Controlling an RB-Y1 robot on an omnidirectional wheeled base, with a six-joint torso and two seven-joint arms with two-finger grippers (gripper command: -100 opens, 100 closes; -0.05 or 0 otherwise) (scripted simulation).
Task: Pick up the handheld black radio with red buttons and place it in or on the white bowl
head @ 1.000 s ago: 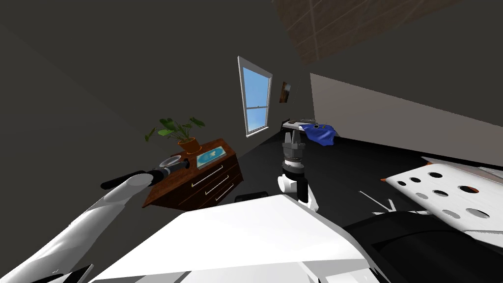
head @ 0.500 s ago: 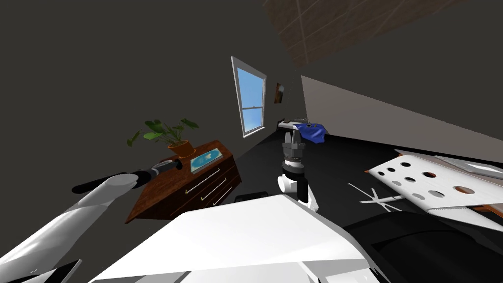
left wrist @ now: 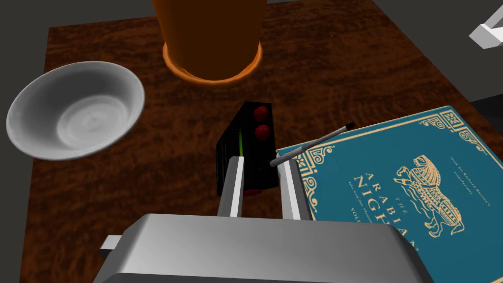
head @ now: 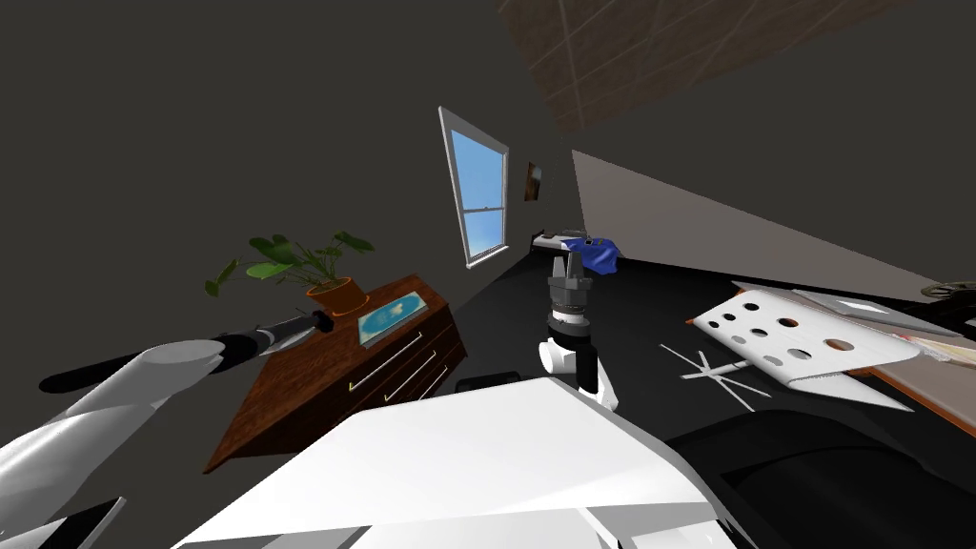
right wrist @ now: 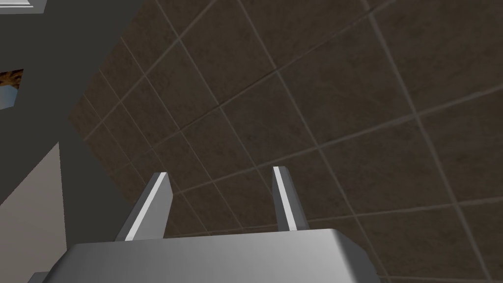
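The black handheld radio [left wrist: 255, 142] with two red buttons [left wrist: 261, 112] and a thin grey antenna sits between the fingers of my left gripper [left wrist: 262, 162], which is shut on its lower body. It is over the brown wooden dresser top [left wrist: 123, 162], beside a teal book [left wrist: 407, 172]. The white bowl [left wrist: 76, 110] stands empty on the same top, off to the side past an orange plant pot [left wrist: 211, 39]. In the head view my left gripper [head: 319, 321] reaches over the dresser [head: 381, 362]. My right gripper [right wrist: 221, 174] is open and points upward [head: 569, 262] in front of my chest.
A leafy plant [head: 286, 262] rises from the pot at the dresser's back. A white perforated panel [head: 801, 343] lies on the dark floor to the right. A blue cloth [head: 596, 253] lies far off below a window [head: 477, 191].
The whole head picture has shifted: I have moved, and the dresser now lies lower and nearer. My left arm stretches further out. The bowl seen beside the gripper earlier is now hidden.
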